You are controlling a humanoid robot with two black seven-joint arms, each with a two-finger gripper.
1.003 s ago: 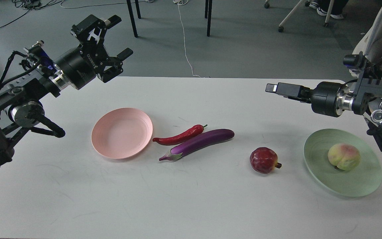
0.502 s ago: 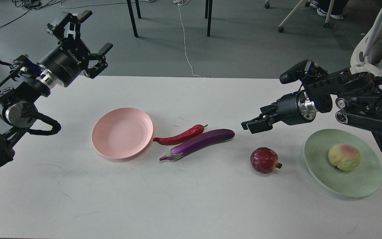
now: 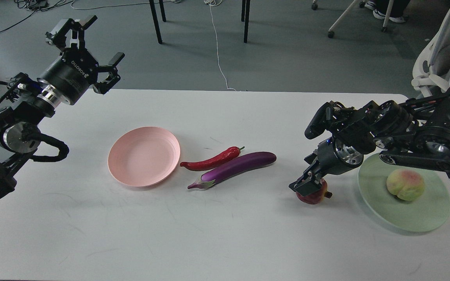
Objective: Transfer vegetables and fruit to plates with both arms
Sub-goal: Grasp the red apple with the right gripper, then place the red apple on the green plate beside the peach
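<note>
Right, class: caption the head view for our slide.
Right end effector descends over pomegranate; peach already on green plate.

There is one view only, taken from the robot's head, looking forward and down at the white bench (image 3: 225, 242). It stands close enough that the bench fills most of the picture, with grey floor (image 3: 287, 50) and chair legs beyond its far edge.

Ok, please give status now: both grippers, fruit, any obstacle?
Left gripper open, raised at far left. Right gripper down on pomegranate, grip unclear. Peach on green plate. Nothing in between.
</note>
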